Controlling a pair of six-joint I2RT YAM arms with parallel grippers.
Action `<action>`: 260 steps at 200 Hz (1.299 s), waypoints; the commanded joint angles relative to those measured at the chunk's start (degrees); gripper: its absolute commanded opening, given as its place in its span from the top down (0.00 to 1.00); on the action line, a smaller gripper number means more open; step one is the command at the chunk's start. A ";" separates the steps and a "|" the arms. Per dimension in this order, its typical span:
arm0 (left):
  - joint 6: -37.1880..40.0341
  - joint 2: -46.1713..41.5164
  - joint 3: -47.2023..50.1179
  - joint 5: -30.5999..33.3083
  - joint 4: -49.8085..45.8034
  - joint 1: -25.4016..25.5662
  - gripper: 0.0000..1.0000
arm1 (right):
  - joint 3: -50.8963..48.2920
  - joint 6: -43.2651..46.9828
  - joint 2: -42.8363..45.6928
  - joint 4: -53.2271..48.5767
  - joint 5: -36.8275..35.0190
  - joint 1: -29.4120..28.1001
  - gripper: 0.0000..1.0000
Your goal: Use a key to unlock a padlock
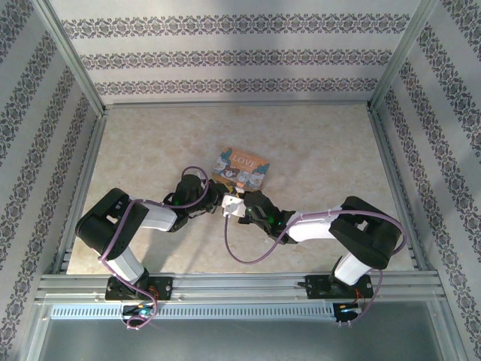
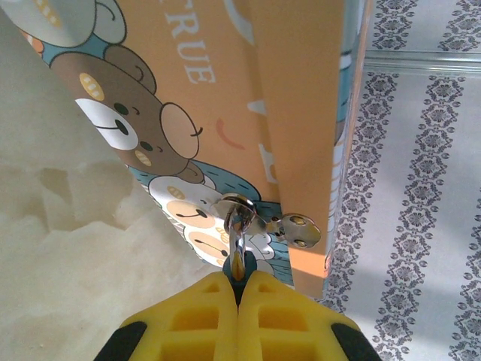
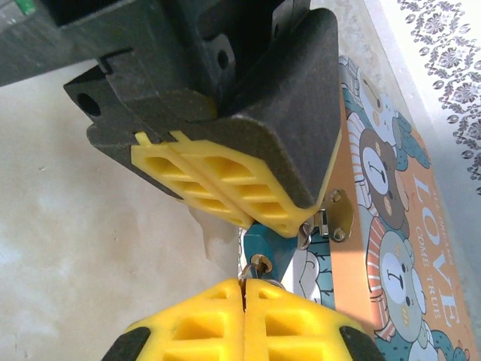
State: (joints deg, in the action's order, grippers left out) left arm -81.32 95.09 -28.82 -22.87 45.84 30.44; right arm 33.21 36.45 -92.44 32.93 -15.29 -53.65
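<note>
Your left gripper clamps the padlock on the hasp of the box. Your right gripper pinches the key, tip in the padlock. Next, probably turn it.

Box and left pincer hem the padlock; table elsewhere open.

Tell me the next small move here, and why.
Probably turn the right gripper to twist the key: it looks already seated in the brass keyhole, while the left gripper holds the padlock.
</note>
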 commanded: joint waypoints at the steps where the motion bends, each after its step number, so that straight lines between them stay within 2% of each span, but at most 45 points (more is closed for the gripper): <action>1: 0.20 -0.43 0.02 -1.84 2.71 1.48 0.96 | -0.34 -3.05 -0.61 6.05 -3.08 -0.46 1.00; 53: 0.02 -0.18 0.18 -1.63 3.17 1.64 0.96 | -0.27 -8.20 -1.69 9.47 -5.34 -1.19 1.00; 165: 0.07 0.01 0.63 -1.08 3.28 1.82 0.96 | 1.56 -30.16 -2.46 14.55 -3.24 -1.72 1.00; 260: 0.02 0.10 0.87 -0.77 3.65 1.95 0.96 | 0.80 -31.83 -3.36 15.68 -3.43 -2.07 1.00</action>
State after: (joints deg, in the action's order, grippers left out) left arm -81.49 95.09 -28.73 -20.47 47.57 30.44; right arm 32.73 6.15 -95.44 40.69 -19.07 -54.94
